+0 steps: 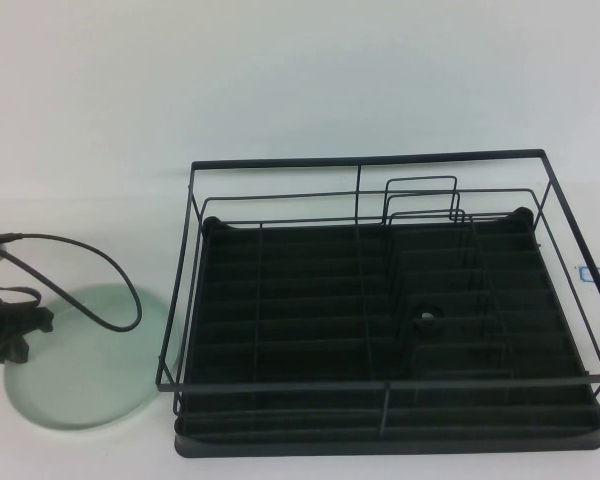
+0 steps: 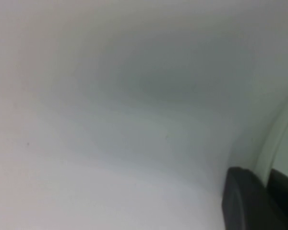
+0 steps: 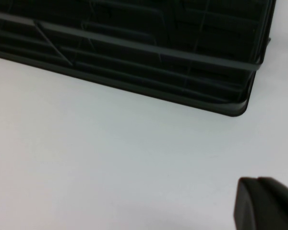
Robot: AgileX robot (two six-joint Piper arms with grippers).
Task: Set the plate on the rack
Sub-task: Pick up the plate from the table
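Observation:
The pale mint-green plate (image 1: 80, 370) lies on the white table, left of the rack. My left gripper (image 1: 15, 330) is at the plate's left rim. In the left wrist view the plate's rim (image 2: 282, 136) runs between the two dark fingers of the left gripper (image 2: 263, 175), which is shut on it. The black wire rack (image 1: 380, 310) with its ribbed tray base stands at centre right and holds nothing. My right gripper (image 3: 266, 201) is out of the high view; its fingers are together over bare table near a corner of the rack (image 3: 230, 103).
A black cable (image 1: 110, 290) from the left arm loops over the plate's far side. A small blue-outlined label (image 1: 595, 275) lies on the table right of the rack. The white table (image 1: 280, 80) stretches behind the rack.

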